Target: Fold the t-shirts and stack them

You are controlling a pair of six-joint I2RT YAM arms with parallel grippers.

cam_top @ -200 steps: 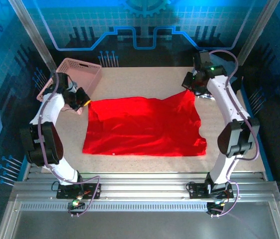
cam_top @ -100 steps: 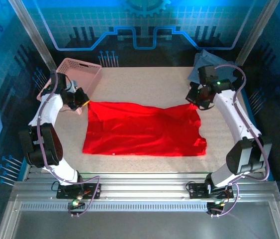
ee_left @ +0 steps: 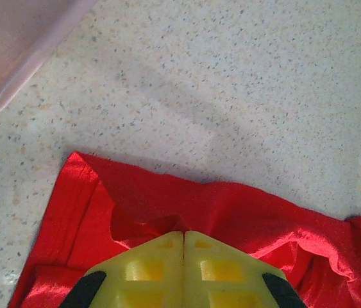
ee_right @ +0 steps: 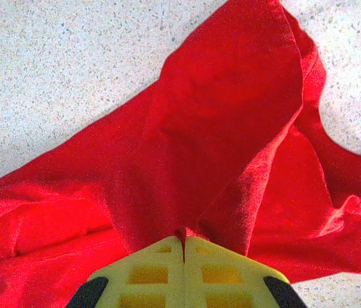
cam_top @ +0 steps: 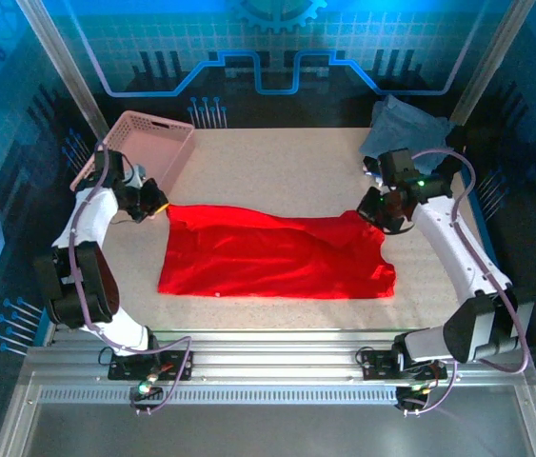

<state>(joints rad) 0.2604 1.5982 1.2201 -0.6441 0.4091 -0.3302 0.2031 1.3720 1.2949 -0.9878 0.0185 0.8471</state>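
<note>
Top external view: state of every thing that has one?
red t-shirt: spread on table, both far corners pinched, fold unfinished.
left gripper: shut on red t-shirt's far-left corner.
right gripper: shut on red t-shirt's far-right corner.
pink basket: upright.
grey-blue shirt: lying far right, folded.

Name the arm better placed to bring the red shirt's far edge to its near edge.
Right, narrowly. Both hold far corners of the red t-shirt, but the right gripper stands nearer the near edge than the left gripper.
</note>
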